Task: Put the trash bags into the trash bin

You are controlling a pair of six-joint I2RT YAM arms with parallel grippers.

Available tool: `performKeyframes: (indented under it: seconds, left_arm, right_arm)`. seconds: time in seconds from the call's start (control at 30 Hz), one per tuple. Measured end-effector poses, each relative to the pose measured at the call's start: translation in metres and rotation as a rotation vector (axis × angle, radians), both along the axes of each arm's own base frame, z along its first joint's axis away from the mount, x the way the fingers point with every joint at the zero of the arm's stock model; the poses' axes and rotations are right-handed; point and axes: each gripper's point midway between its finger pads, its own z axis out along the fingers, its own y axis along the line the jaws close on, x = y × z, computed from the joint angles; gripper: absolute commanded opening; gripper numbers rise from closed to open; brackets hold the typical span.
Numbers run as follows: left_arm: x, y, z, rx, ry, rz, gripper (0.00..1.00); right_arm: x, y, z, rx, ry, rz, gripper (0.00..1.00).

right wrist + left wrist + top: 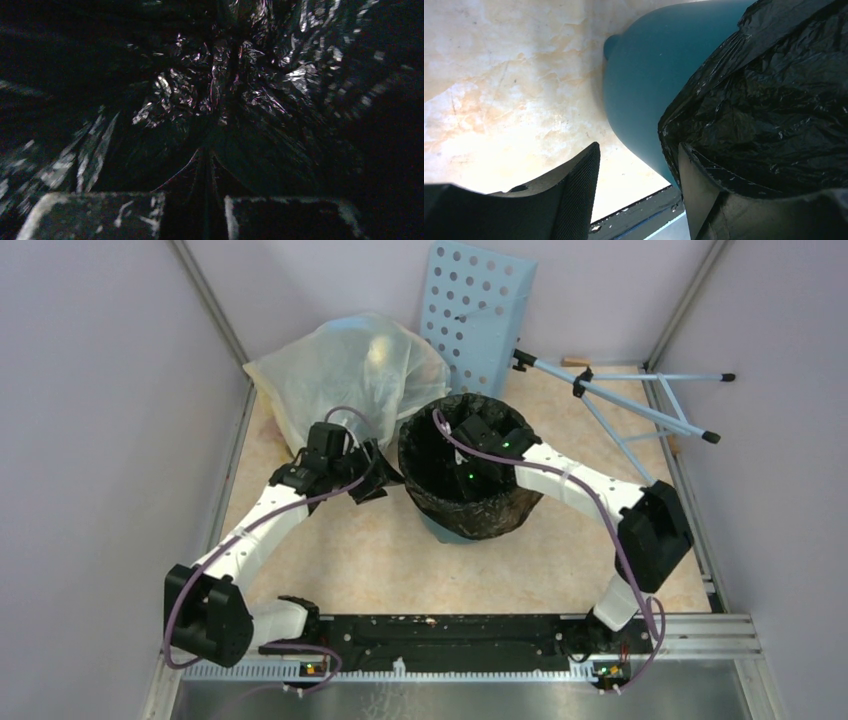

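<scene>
The trash bag [485,512] sits in the trash bin [644,85]. Its mouth is folded out over the rim and hangs far down the outside, so the top view shows only a sliver of teal near the base.

The left claw [638,150] stands part open just beside the bin's outer wall and holds nothing. In its own wrist view the teal side fills the space ahead of the gap. The hem of the black film hangs at the finger on the right of that view [696,195]; I cannot tell whether film and finger touch. Out past the other finger [574,190] lies bare marbled surface [499,100], which is open room on that side. From above, a bulging translucent yellowish-white bag [340,375] sits close behind this claw's wrist, leaving little space there.

The right claw [195,200] reaches down inside the bin, below the rim. Its fingers are closed. A pleat of the bag runs toward them, and in the dark wrist view it appears clamped between them. Crinkled black film closes in ahead and to both sides, so room here is tight.

Beyond the bin from this claw leans a pale blue perforated panel [480,310]. Off the right arm's outer side, thin stand legs [640,405] lie across the surface toward its far right edge.
</scene>
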Motion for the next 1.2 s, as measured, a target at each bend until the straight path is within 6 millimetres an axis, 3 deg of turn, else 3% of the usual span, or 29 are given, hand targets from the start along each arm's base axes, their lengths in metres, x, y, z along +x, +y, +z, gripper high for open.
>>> performKeyframes:
  seconds: [0.17, 0.3, 0.47, 0.67, 0.8, 0.93, 1.2]
  left_arm:
    - [-0.007, 0.006, 0.009, 0.008, -0.017, 0.015, 0.64]
    - [-0.014, 0.010, 0.025, 0.003, -0.062, 0.026, 0.64]
    - [-0.027, 0.014, 0.033, -0.010, -0.084, 0.023, 0.64]
    - [-0.046, 0.018, 0.019, -0.012, -0.048, 0.015, 0.66]
    - [-0.051, 0.018, 0.021, -0.020, -0.051, 0.011, 0.66]
    - [-0.063, 0.020, 0.008, -0.034, -0.018, 0.021, 0.66]
    - [-0.083, 0.019, -0.015, -0.064, 0.035, 0.032, 0.68]
  right_arm:
    - [0.006, -0.006, 0.024, 0.012, -0.077, -0.006, 0.00]
    - [0.015, -0.009, 0.031, -0.001, -0.116, 0.002, 0.00]
    - [0.031, -0.019, 0.031, -0.029, -0.157, -0.005, 0.00]
    - [0.075, -0.044, 0.019, -0.104, -0.155, -0.134, 0.02]
    - [0.076, -0.043, 0.021, -0.072, -0.144, -0.141, 0.07]
    - [0.068, -0.035, 0.041, -0.002, -0.156, -0.120, 0.12]
    - [0.050, -0.039, 0.109, 0.109, -0.224, -0.107, 0.19]
